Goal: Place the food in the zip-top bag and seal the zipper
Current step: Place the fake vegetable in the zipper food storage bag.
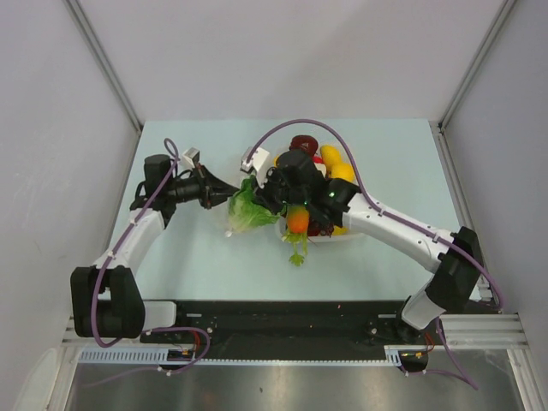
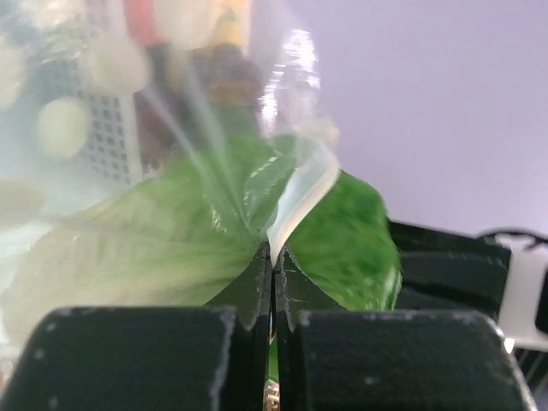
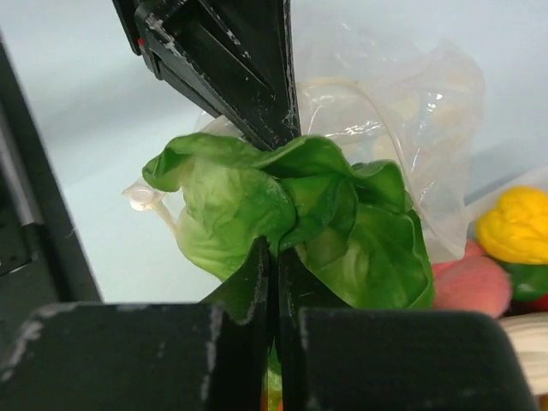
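The green-white lettuce head [image 1: 248,211] hangs between both grippers at the table's middle. My left gripper [image 1: 229,196] is shut on the edge of the clear, white-dotted zip-top bag [image 2: 282,111]. A pale folded strip of the bag's rim, the zipper [image 2: 301,190], rises from its closed fingertips [image 2: 274,250]. The lettuce [image 2: 154,244] shows green through the film. My right gripper [image 3: 276,250] is shut on a lettuce leaf [image 3: 342,231], and the bag [image 3: 402,111] billows behind it. The left gripper's fingers [image 3: 231,68] come in nearly level from the left.
An orange carrot [image 1: 297,221] lies just under my right wrist. Beside it a white tray [image 1: 347,235] holds yellow fruits [image 1: 336,164], dark and red pieces. A yellow fruit [image 3: 514,224] and a pink one [image 3: 467,284] sit to the right in the right wrist view.
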Robot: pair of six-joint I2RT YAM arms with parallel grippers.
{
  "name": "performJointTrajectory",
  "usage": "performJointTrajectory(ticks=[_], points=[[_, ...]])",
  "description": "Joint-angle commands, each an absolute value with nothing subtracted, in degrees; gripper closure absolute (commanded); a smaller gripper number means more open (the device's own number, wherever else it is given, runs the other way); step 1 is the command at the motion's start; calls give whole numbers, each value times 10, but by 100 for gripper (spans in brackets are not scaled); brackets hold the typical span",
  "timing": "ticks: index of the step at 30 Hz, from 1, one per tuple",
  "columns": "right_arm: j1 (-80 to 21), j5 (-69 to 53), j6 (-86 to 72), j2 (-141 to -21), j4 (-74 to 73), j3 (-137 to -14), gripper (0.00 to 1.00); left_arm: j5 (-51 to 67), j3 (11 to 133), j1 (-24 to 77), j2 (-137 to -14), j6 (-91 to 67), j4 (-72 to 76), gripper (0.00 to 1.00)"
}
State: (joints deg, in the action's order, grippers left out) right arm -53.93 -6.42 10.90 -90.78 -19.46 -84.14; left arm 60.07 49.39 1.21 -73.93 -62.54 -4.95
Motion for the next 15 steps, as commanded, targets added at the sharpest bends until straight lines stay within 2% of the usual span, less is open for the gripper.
performJointTrajectory(ticks=[1, 4, 7, 13, 14, 15], points=[[-502, -231, 69, -911, -201, -866, 100, 635, 491, 29, -732, -657, -3, 100], [-494, -236, 87, -906, -194, -867, 96, 644, 490, 29, -737, -663, 17, 100], [-488, -238, 110, -905, -208, -875, 83, 663, 489, 28, -740, -669, 44, 100], [-470, -244, 112, -907, -216, -876, 33, 694, 488, 28, -743, -684, 76, 100], [-465, -241, 110, -908, -215, -876, 18, 697, 488, 28, -739, -686, 77, 100], [-464, -237, 109, -909, -214, -876, 13, 698, 486, 28, -737, -688, 81, 100]])
